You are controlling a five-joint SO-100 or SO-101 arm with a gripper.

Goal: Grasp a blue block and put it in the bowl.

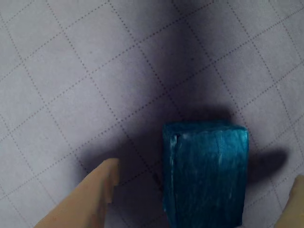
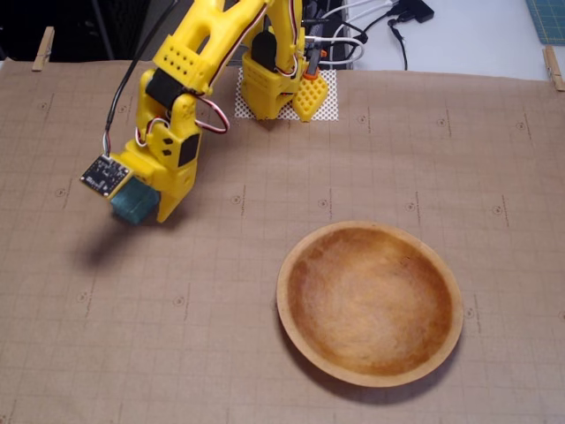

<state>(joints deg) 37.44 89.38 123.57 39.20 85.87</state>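
We had the blue block (image 2: 133, 205) between open fingers (image 1: 97, 192), not gripped or lifted, not yet ready to carry toward the bowl (image 2: 369, 302).

In the wrist view the blue block (image 1: 205, 173) was soft and out of focus, and its lower end ran off the bottom edge. One finger (image 1: 88, 197) of the gripper (image 1: 202, 190) was cut by that same edge; the other showed only as a sliver at the right corner. In the fixed view the block was partly hidden behind the yellow arm (image 2: 185, 106) and a small circuit board (image 2: 108, 174), so the jaws' open gap around it could not be made out. The arm's base and the cables (image 2: 371, 31) were cut off at the top edge.
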